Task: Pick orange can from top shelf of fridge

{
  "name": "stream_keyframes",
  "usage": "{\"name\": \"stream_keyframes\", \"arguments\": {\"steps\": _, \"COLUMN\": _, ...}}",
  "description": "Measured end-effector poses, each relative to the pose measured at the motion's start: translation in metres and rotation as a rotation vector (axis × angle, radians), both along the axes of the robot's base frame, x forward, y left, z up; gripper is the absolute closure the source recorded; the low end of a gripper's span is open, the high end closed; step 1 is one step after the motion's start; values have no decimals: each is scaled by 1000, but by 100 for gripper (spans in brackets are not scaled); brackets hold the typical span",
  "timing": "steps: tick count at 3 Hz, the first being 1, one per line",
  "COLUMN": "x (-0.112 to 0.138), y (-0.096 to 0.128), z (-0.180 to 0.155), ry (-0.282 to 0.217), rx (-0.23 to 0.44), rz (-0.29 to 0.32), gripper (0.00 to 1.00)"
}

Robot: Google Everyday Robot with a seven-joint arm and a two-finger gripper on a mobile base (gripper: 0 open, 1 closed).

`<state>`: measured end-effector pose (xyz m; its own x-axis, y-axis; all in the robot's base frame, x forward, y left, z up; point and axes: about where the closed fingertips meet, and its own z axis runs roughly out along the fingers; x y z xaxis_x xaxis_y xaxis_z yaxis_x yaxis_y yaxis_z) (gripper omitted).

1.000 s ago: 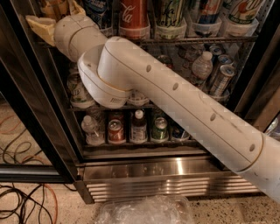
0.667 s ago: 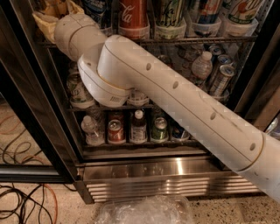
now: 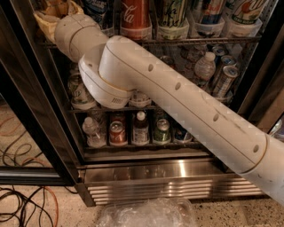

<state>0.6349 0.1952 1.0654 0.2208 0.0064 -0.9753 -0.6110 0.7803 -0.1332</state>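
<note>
The gripper (image 3: 49,17) is shown in the same place as a second ago; the stock is unmoved. The orange can (image 3: 57,6) is seen at the far left of the top shelf (image 3: 199,40), cut off by the upper edge, with the gripper directly at it. Whether the can is enclosed cannot be told, but the gripper is closed. The red Coca-Cola can (image 3: 135,15) is placed near, to the right. Risks, as judged: on a partial grasp the orange can may be tipped or dropped; its base may be caught by the shelf front on withdrawal; the arm (image 3: 177,97) may be brushed against the racks of the fridge (image 3: 168,170).
</note>
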Motion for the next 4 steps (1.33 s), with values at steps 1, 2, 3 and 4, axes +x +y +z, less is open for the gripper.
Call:
{"name": "stream_keyframes", "arguments": {"steps": 1, "x": 0, "y": 0, "z": 0, "ry": 0, "rx": 0, "rz": 0, "gripper": 100}}
{"name": "stream_keyframes", "arguments": {"steps": 2, "x": 0, "y": 0, "z": 1, "ry": -2, "rx": 0, "rz": 1, "gripper": 100}}
{"name": "stream_keyframes", "arguments": {"steps": 3, "x": 1, "y": 0, "z": 5, "ry": -19, "rx": 3, "rz": -1, "gripper": 100}}
{"name": "stream_keyframes", "arguments": {"steps": 4, "x": 2, "y": -2, "z": 12, "ry": -39, "rx": 9, "rz": -8, "gripper": 100}}
